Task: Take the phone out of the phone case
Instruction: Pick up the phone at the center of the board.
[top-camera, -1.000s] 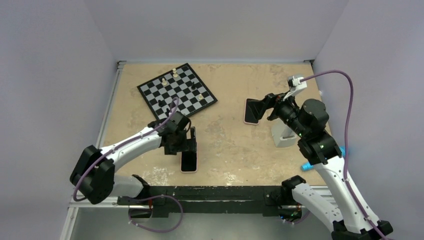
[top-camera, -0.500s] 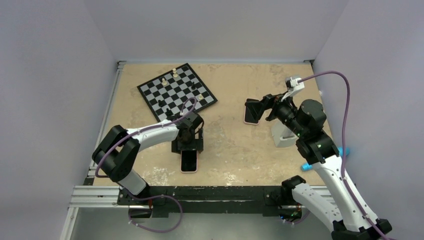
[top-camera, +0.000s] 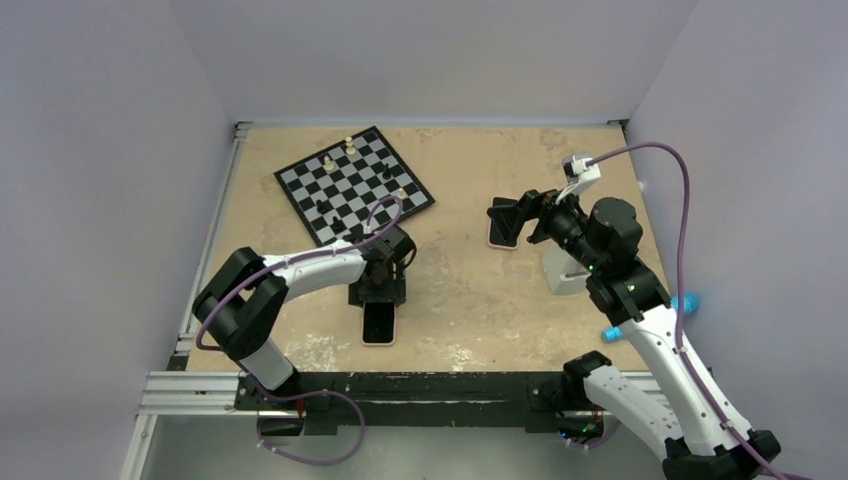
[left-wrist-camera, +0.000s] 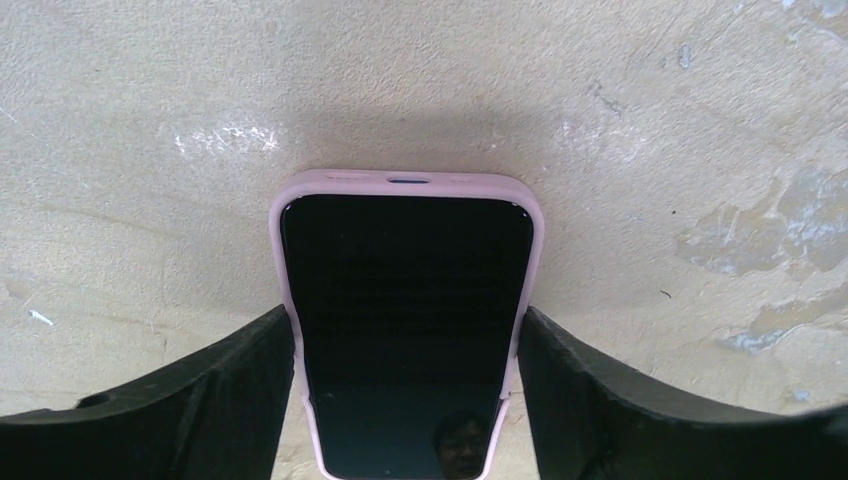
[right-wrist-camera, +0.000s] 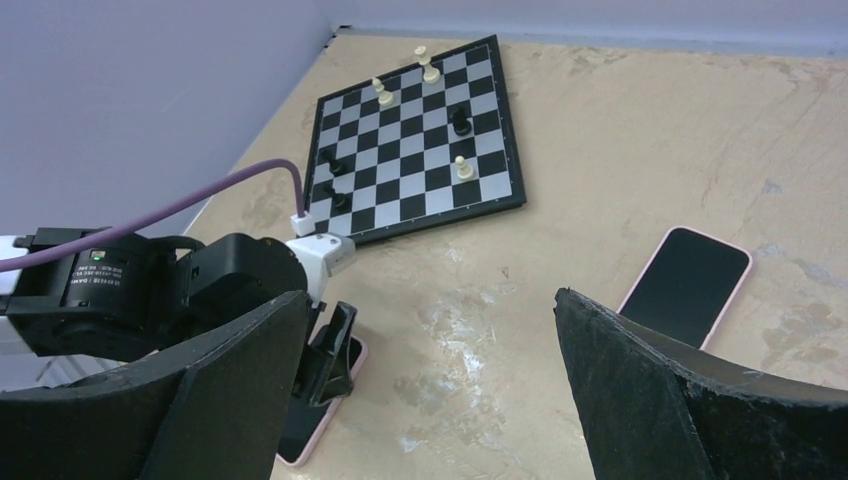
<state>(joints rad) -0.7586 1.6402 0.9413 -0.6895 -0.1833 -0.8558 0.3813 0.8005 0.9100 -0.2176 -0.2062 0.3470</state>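
A phone with a black screen (left-wrist-camera: 405, 260) lies face up in a pink case (left-wrist-camera: 405, 180) near the table's front (top-camera: 378, 322). My left gripper (left-wrist-camera: 405, 325) straddles its far half, and the fingers (left-wrist-camera: 250, 380) press against both long sides of the case. In the top view the left gripper (top-camera: 378, 293) sits low over the phone. A second phone in a pink case (top-camera: 503, 228) lies at mid right and also shows in the right wrist view (right-wrist-camera: 690, 285). My right gripper (right-wrist-camera: 430, 300) is open and empty above the table, beside that phone (top-camera: 515, 212).
A chessboard (top-camera: 355, 182) with several pieces lies at the back left and shows in the right wrist view (right-wrist-camera: 420, 140). A white block (top-camera: 568, 272) stands under the right arm. A blue object lies at the right edge.
My left arm's elbow swung forward and right, and its gripper turned and settled over the near phone's far end. The right gripper shifted slightly left. Both phones stayed put.
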